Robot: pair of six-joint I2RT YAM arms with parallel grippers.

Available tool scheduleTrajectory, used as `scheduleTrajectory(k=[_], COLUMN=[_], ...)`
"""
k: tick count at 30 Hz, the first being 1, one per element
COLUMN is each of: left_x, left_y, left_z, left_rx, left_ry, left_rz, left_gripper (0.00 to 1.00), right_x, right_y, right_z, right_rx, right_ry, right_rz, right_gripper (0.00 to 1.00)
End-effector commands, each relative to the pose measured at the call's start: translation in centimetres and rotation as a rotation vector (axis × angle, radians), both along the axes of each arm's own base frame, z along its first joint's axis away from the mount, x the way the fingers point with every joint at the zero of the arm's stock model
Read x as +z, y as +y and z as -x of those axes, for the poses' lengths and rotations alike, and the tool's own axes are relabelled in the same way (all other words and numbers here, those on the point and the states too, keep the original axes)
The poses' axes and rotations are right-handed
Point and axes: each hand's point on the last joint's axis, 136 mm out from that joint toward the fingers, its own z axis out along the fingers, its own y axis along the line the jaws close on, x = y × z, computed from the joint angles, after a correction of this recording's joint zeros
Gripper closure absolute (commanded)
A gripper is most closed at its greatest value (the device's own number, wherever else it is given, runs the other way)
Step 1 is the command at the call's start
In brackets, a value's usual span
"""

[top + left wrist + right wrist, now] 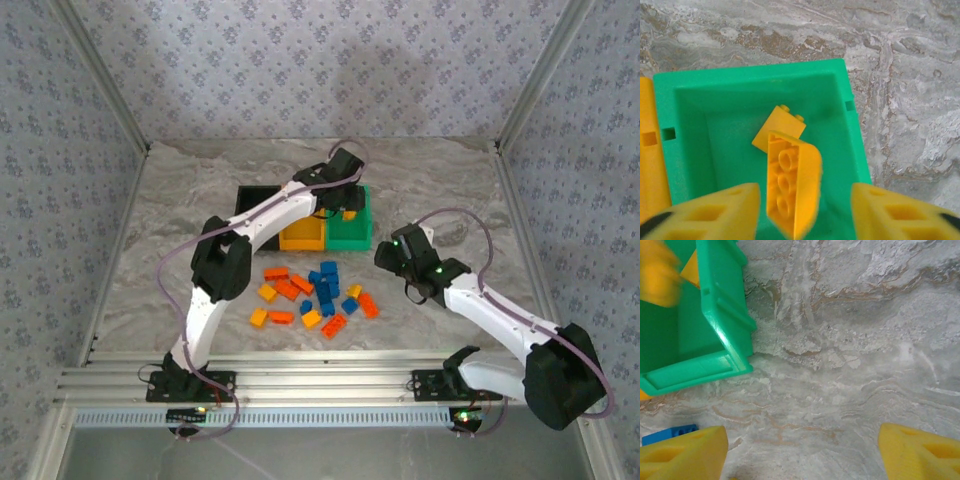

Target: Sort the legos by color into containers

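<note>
My left gripper [345,205] hangs open over the green container [352,235]. Between its spread fingers [715,212] a yellow-orange lego [795,185] is loose and blurred, touching neither pad, underside towards the camera. Another yellow lego [780,127] lies on the green container's floor [690,125]. The orange-yellow container [302,238] and the black one [255,200] adjoin to the left. Several blue, orange-red and yellow legos [315,295] lie scattered in front of the containers. My right gripper [392,255] is open over bare table [840,365], right of the green container [715,315].
A blue lego [670,434] lies on the table by my right gripper's left finger. Patterned walls and metal posts enclose the marble table, with a rail along its near edge [320,380].
</note>
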Motion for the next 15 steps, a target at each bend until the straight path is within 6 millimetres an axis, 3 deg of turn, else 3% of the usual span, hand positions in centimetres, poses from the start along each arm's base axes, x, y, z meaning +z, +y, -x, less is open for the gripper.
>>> scheduleTrajectory(k=[1,5,9,12,15], left_x=[3.1,6.8,9.9,10.5,10.5], left_y=[-0.5,-0.7,0.4,2.1,4.5], left_z=[-0.1,1.2,4.5,7.9,10.9], left_rx=[-0.014,-0.043,-0.079,-0.096,-0.091], left_ry=[-0.027,-0.067,-0.110,-0.113,-0.111], left_rz=[0.050,0.126,0.204,0.261,0.273], left_gripper=[0.37,0.23,0.16,0.01,0.01], right_x=[-1.2,-2.4,-4.0,-5.1,-6.0], right_y=[0.9,2.2,3.2,3.6,4.1], right_z=[1.0,2.7,5.4,7.6,9.4], right_rx=[0.050,0.148,0.249,0.323,0.388], right_ry=[0.044,0.099,0.164,0.206,0.233], right_rz=[-0.016,-0.004,0.047,0.091,0.144], right_gripper=[0.19,0.19,0.20,0.20,0.20])
